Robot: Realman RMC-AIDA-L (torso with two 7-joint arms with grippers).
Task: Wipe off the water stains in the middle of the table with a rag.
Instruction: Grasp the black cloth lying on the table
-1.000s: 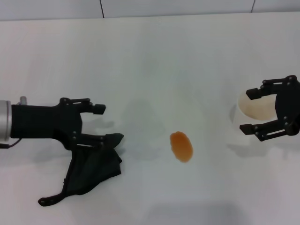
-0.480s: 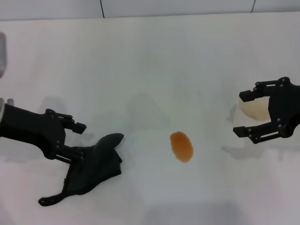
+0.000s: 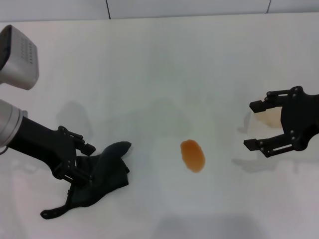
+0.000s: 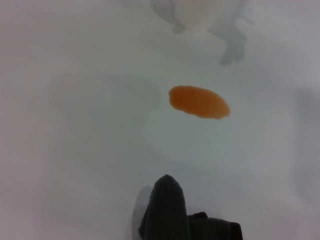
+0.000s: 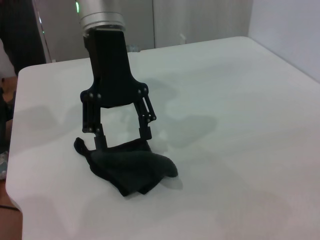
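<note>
The orange-amber water stain (image 3: pixel 193 155) lies on the white table (image 3: pixel 164 74) near the middle; it also shows in the left wrist view (image 4: pixel 199 101). The dark rag (image 3: pixel 105 172) lies crumpled at the front left, its thin tail pointing toward the front edge. My left gripper (image 3: pixel 84 163) is open and tilted down, its fingers standing on either side of the rag's left edge. The right wrist view shows this left gripper (image 5: pixel 124 137) over the rag (image 5: pixel 132 167). My right gripper (image 3: pixel 249 124) is open at the right, beside a whitish cup (image 3: pixel 263 117).
The whitish cup stands at the right, partly hidden by my right gripper. The table's far edge meets a tiled wall (image 3: pixel 189 7). A bare stretch of table lies between the rag and the stain.
My left arm has swung round and dropped, bringing its open gripper down onto the rag's left edge. My right gripper has shifted slightly left, hiding more of the cup.
</note>
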